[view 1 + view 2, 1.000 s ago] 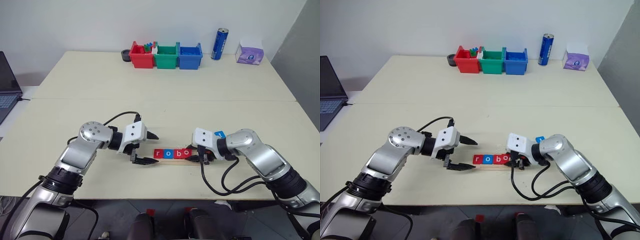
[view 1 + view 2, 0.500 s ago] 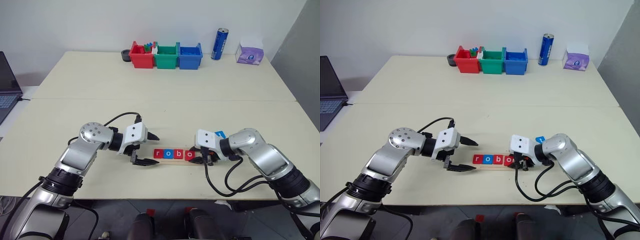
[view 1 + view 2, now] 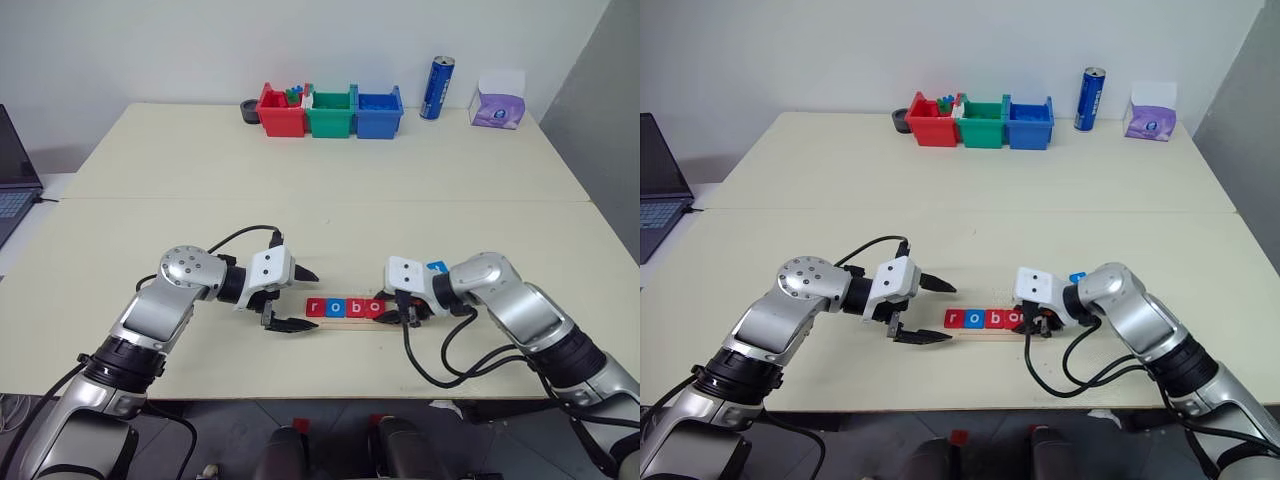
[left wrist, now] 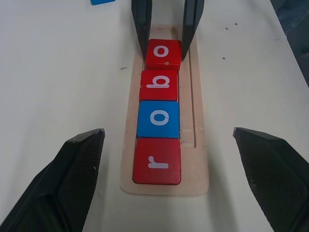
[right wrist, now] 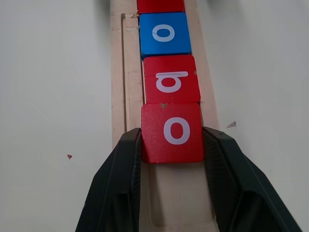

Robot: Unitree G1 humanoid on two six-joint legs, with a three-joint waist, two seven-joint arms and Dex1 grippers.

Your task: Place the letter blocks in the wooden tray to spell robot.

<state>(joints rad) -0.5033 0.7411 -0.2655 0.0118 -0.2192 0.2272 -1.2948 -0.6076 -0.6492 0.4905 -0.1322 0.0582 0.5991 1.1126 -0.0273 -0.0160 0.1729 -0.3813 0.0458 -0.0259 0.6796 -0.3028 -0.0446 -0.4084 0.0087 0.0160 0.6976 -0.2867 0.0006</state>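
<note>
Letter blocks (image 4: 158, 119) in wooden tray (image 4: 196, 164) on cream table (image 3: 330, 160); left jaws wide, right jaws gripping red "o" (image 5: 172, 132).

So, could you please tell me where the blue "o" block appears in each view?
Left eye view: blue "o" block, second in the wooden tray.
Right eye view: second tile again.
Left wrist view: mid-picture, above the red "r" block.
Right wrist view: near the top.
Shared landmark: the red "b" block adjoining it.
</note>
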